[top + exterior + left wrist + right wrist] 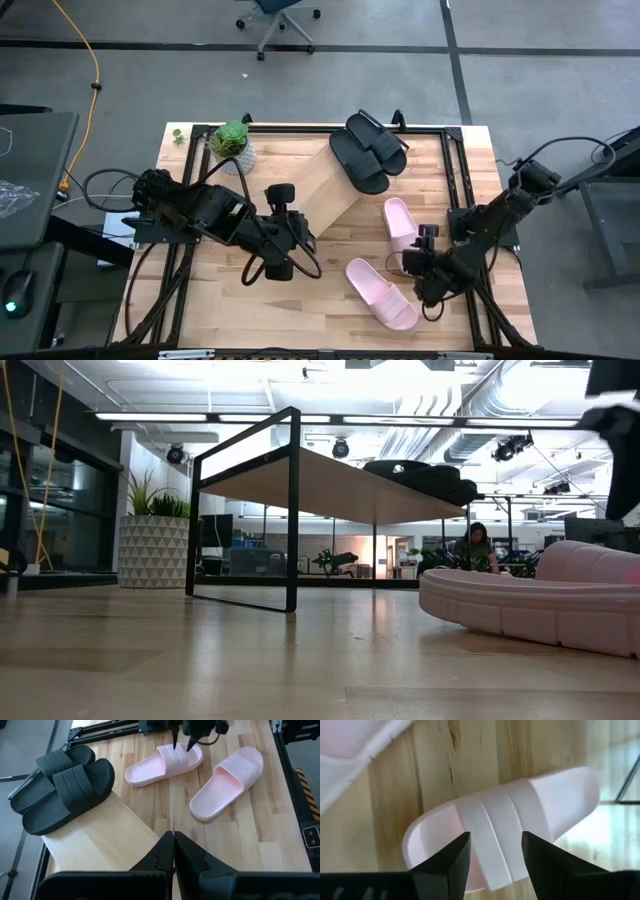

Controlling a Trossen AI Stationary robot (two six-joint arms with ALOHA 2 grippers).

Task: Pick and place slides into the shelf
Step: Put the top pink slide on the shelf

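The shelf (325, 185) is a slanted light-wood board in the table's middle. Both black slides (368, 150) lie on its far end, also seen in the left wrist view (60, 785). Two pink slides rest sole-down on the table: one (401, 225) right of the shelf, one (381, 293) nearer the near edge. My right gripper (495, 852) is open above the first pink slide (520, 815), a finger on each side of its strap (487, 832). From the left wrist view the right gripper (182, 745) shows just over that strap. My left gripper (173, 850) is shut, beside the shelf's near end.
A potted plant (234, 143) stands at the table's far left corner. A black metal frame (455, 170) runs along the table's edges. Bare wood lies at the near left (210, 310). In the low view the shelf (300, 465) stands raised on thin black legs.
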